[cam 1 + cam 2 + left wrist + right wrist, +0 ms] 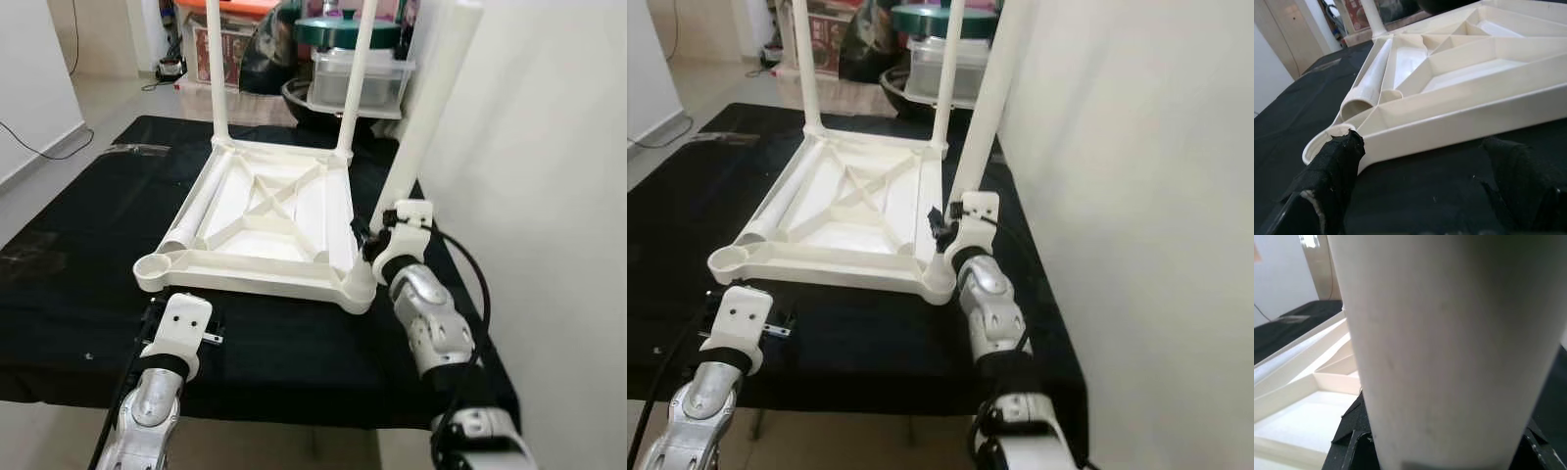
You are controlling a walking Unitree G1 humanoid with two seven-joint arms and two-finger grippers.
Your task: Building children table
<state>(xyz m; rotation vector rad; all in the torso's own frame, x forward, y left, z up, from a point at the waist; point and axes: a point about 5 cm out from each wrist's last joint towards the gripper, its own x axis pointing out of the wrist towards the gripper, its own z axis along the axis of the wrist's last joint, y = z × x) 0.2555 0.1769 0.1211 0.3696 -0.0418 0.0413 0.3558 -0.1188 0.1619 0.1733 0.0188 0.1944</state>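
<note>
The white tabletop [269,220] lies upside down on the black cloth [78,264] in the centre of the head views, with two legs [217,69] already standing upright in the far corner sockets near the top of the frame. The right gripper [377,235] sits right of centre and is pinched on a third leg [421,127], whose long axis runs from the gripper up and to the right, tilted away from vertical toward the upper right corner (the right wrist view shows the tube pressed between the black fingers [1347,431]). The key relation: the near right socket [358,289] lies just below and slightly left of the held leg's lower end, touching or almost touching it, I cannot tell which, so the coming move likely calls for righting the leg over that socket and pushing it down. The left gripper [1420,196] hovers low at the lower left of the head views, fingers spread apart and holding nothing, just in front of the near left socket [155,267], which is empty. A fourth leg [196,215] lies flat inside the tabletop along its left edge, its long axis running front to back, open end toward the left gripper, so the left arm is the nearer one for it.
</note>
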